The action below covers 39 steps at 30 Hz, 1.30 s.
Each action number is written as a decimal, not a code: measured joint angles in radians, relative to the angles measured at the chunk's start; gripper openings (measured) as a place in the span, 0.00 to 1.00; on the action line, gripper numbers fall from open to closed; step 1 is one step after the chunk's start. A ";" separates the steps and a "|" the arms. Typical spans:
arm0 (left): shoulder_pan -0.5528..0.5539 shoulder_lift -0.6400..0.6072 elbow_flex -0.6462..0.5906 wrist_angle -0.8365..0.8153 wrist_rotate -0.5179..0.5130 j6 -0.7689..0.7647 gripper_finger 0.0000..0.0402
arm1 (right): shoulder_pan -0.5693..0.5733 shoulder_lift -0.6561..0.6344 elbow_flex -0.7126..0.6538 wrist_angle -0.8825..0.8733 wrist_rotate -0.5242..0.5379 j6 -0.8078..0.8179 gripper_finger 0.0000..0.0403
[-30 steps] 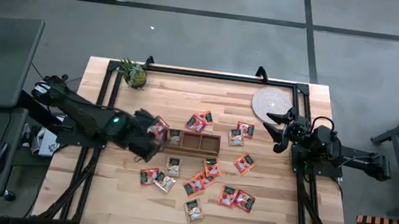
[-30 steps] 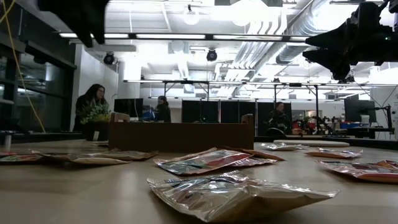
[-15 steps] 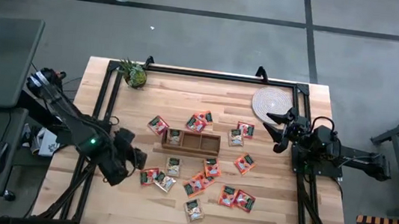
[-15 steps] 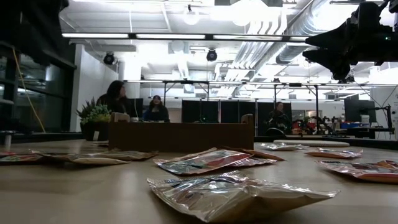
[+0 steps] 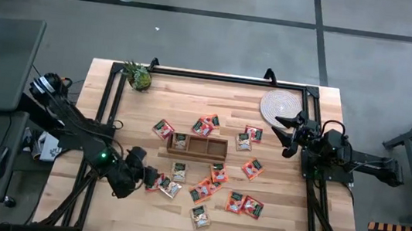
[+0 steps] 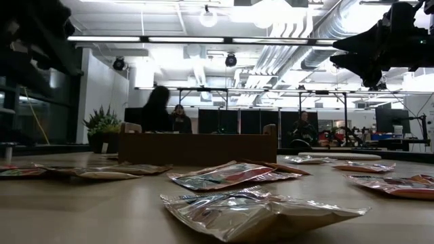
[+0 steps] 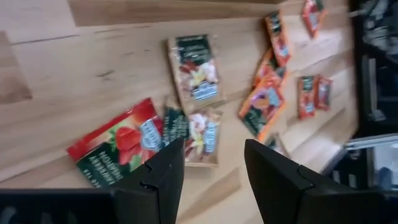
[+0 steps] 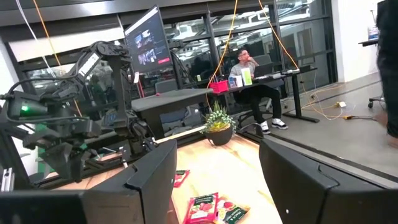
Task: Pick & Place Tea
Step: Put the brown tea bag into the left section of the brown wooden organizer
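Several small orange-red tea sachets (image 5: 219,173) lie flat and scattered on the wooden table around a long brown wooden box (image 5: 199,146). One sachet (image 5: 181,140) sits in the box's left compartment. My left gripper (image 5: 146,179) is open and hangs above the sachets at the near left. Below its fingers in the left wrist view lie a red sachet (image 7: 118,144) and a paler one (image 7: 194,129). My right gripper (image 5: 286,132) is open and waits in the air near the table's right edge, beside the round woven mat (image 5: 281,105).
A small potted plant (image 5: 139,77) stands at the far left corner. A black frame (image 5: 210,76) runs along the table's far edge and sides. In the low view, sachets (image 6: 261,211) lie close to the camera, with the box (image 6: 196,148) behind them. People sit in the room beyond.
My left gripper has left the box's left end, swung toward the table's near left, then come back rightward over the near-left sachets. A sachet now lies uncovered just left of the box. A person has walked across the room behind.
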 joint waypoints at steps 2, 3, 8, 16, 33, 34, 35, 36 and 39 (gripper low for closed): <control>0.005 0.007 0.000 0.002 0.029 0.004 0.41 | 0.000 0.000 0.000 0.000 0.000 0.000 0.56; 0.013 0.011 0.000 0.002 0.035 0.007 0.41 | 0.000 0.000 0.000 0.000 0.000 0.000 0.56; 0.078 0.038 0.000 0.009 0.076 0.027 0.41 | 0.000 0.000 0.000 0.000 0.000 0.000 0.56; 0.191 0.062 0.000 0.019 0.114 0.056 0.41 | 0.000 0.000 0.000 0.000 0.000 0.000 0.56; 0.288 0.156 0.000 0.180 0.244 0.278 0.46 | 0.000 0.000 0.000 0.000 0.000 0.000 0.56; 0.288 0.156 0.000 0.181 0.242 0.284 0.48 | 0.000 0.000 0.000 0.000 0.000 0.000 0.56; 0.288 0.156 0.000 0.181 0.241 0.288 0.51 | 0.000 0.000 0.000 0.000 0.000 0.000 0.56; 0.288 0.156 0.000 0.182 0.242 0.288 0.54 | 0.000 0.000 0.000 0.000 0.000 0.000 0.56; 0.288 0.156 0.000 0.188 0.260 0.285 0.64 | 0.000 0.000 0.000 0.000 0.000 0.000 0.56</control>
